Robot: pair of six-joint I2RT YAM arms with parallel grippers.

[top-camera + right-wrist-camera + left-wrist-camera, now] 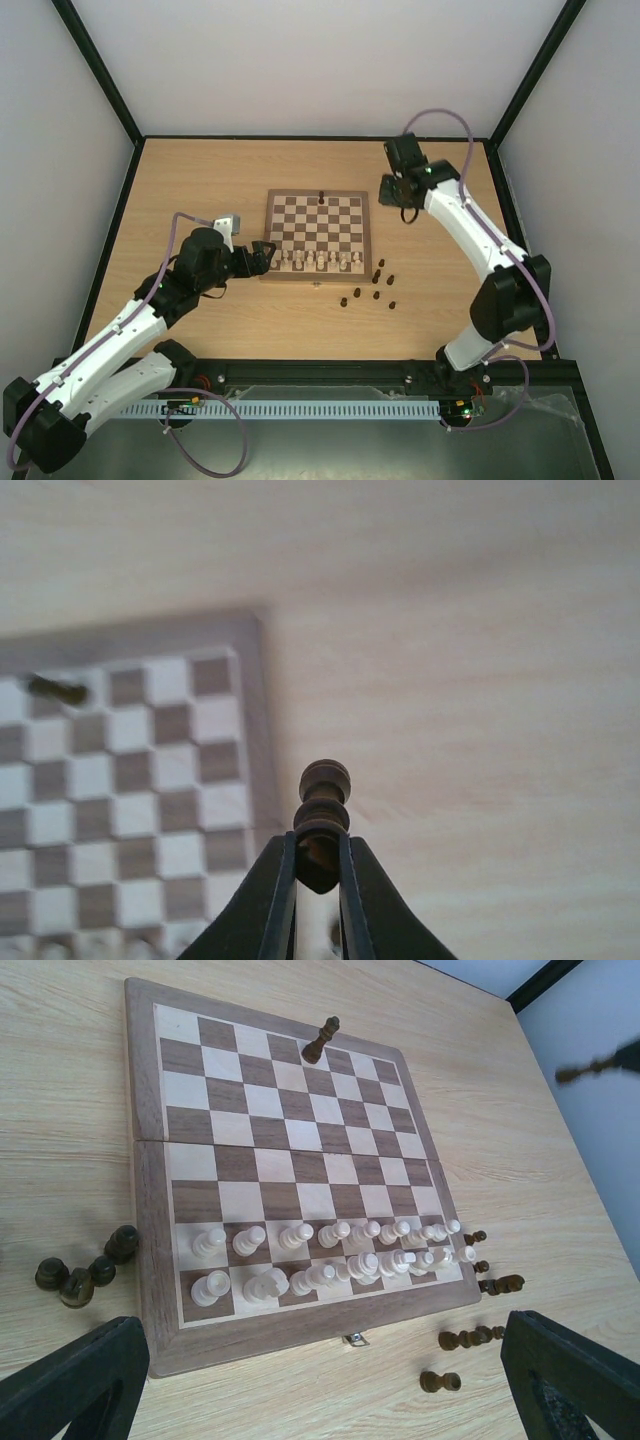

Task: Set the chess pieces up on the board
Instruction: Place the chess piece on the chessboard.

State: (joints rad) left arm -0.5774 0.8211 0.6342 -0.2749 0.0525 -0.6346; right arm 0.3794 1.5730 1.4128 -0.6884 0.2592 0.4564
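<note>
Pale pieces (318, 260) fill two rows at the board's (318, 230) near edge. A lone dark piece (321, 196) stands at its far edge. The right hand (318, 865) pinches a second dark piece (324, 800). The left hand (262, 254) is spread apart. Loose dark pieces (377, 290) lie on the surface (200, 180).

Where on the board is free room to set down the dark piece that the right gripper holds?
On the board the six far rows are bare, but for a lone dark piece on the farthest. The two near rows are crowded with cream pieces, and loose dark pieces crowd the table beside the near right corner.
</note>
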